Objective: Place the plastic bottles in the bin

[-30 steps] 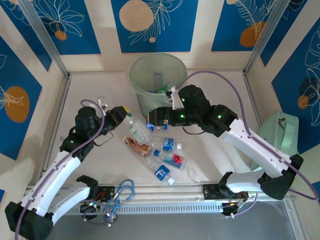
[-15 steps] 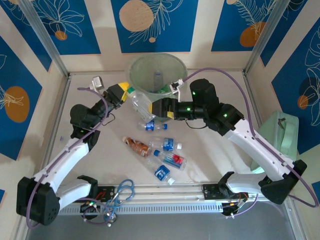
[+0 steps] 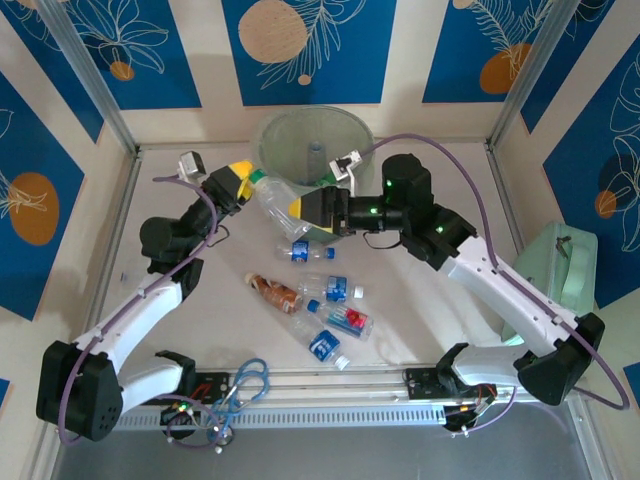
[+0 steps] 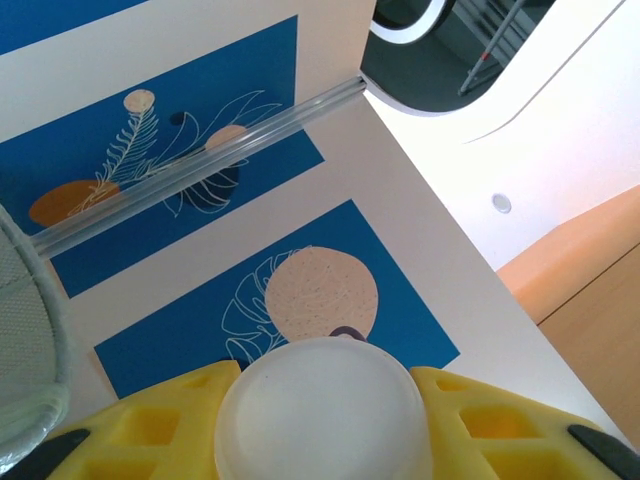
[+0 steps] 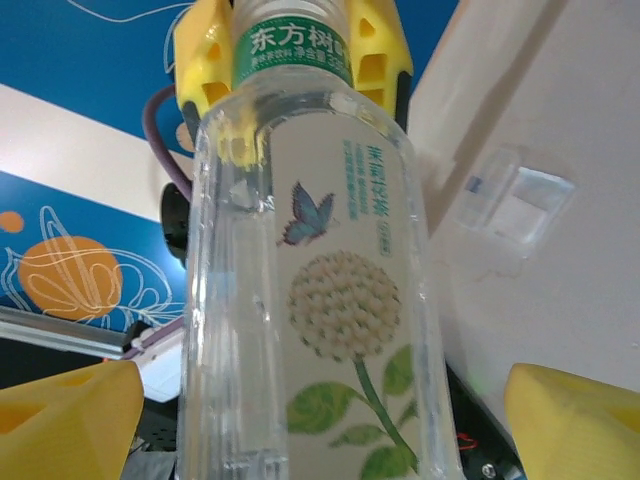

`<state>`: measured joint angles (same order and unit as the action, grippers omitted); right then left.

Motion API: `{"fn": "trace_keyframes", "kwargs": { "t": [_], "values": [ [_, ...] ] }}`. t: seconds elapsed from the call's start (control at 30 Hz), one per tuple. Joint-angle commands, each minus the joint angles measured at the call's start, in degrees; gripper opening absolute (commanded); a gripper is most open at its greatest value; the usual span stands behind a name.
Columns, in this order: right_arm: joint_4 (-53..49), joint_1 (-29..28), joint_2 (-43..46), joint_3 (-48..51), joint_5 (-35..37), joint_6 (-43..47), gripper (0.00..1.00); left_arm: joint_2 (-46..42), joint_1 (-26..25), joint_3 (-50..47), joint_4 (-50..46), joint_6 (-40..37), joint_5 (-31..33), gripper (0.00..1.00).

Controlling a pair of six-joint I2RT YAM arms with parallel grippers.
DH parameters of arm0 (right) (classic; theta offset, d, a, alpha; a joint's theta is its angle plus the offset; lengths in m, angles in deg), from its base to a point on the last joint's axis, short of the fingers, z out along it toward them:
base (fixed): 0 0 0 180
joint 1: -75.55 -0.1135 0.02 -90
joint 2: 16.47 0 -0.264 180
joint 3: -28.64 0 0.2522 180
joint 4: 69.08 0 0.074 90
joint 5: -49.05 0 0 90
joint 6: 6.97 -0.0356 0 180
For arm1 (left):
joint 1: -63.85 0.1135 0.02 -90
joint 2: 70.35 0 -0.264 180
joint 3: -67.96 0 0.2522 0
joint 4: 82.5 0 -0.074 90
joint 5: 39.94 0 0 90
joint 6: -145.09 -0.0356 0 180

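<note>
My left gripper (image 3: 243,182) is shut on the neck of a clear plastic bottle (image 3: 278,205) with a green neck band and a flower label, held in the air beside the bin (image 3: 316,135). In the left wrist view its white cap (image 4: 320,395) sits between the yellow fingers (image 4: 130,430). My right gripper (image 3: 303,212) stands open around the bottle's lower body (image 5: 330,330), its fingers (image 5: 70,420) apart from both sides. Several more bottles lie on the table, among them a blue-labelled one (image 3: 297,251), a brown one (image 3: 275,293) and a red-labelled one (image 3: 347,320).
The pale-green bin holds some green items low inside (image 3: 325,180), and its rim (image 4: 25,330) shows at the left of the left wrist view. A mint-green lidded box (image 3: 568,265) stands at the right. A coiled blue cable or hose lies near the front rail.
My left gripper has lifted the flower-label bottle off the table and up toward the bin's left side. My right gripper has moved left and up to sit around the bottle's lower end.
</note>
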<state>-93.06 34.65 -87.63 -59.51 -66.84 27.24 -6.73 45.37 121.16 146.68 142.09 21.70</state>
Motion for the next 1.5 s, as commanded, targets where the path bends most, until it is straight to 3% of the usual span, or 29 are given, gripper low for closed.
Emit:
{"fn": "trace_keyframes", "kwargs": {
  "t": [0.0, 0.57, 0.77, 0.83, 0.87, 0.93, 1.03, 1.27, 1.47],
  "values": [
    [5.5, -1.1, -1.4, -0.2, -3.5, -2.0, 0.91, 0.4, 0.6, -0.3, 5.0, 1.2, 0.8, 0.20],
    [5.6, -2.4, -2.3, -0.6, -2.0, -1.8, 0.72, 0.9, 0.6, -0.8, 5.0, 0.9, 1.2, 0.19],
    [5.5, -2.0, -1.9, -0.4, -1.8, -1.8, 0.59, 0.7, 0.6, -1.1, 3.3, 0.1, 1.7, 0.20],
    [5.5, -1.9, -1.7, -0.5, -1.6, -1.8, 0.57, 0.1, 0.6, -0.6, 0.9, -1.1, 1.4, 0.25],
    [5.5, -1.9, -1.6, -0.6, -1.4, -1.7, 0.57, -0.3, 0.6, -0.4, -0.5, -1.7, 1.4, 0.34],
    [4.3, -1.6, -1.4, -1.1, -0.7, -1.2, 0.56, -1.8, 0.7, 0.4, -6.0, -4.5, 1.5, 0.68],
    [-0.9, -0.6, -1.9, -4.2, 1.2, 1.4, 0.55, -5.7, 0.7, 3.5, -21.7, -12.6, 2.6, 0.99],
    [-14.9, 5.0, -7.1, -15.2, 4.2, 10.5, 0.54, -13.3, 0.7, 15.2, -62.1, -33.0, 12.1, 1.00],
    [-28.4, 9.4, -17.1, -29.2, 10.6, 21.7, 0.52, -13.8, 0.7, 21.1, -81.0, -42.5, 18.4, 1.00]
  ]
}}
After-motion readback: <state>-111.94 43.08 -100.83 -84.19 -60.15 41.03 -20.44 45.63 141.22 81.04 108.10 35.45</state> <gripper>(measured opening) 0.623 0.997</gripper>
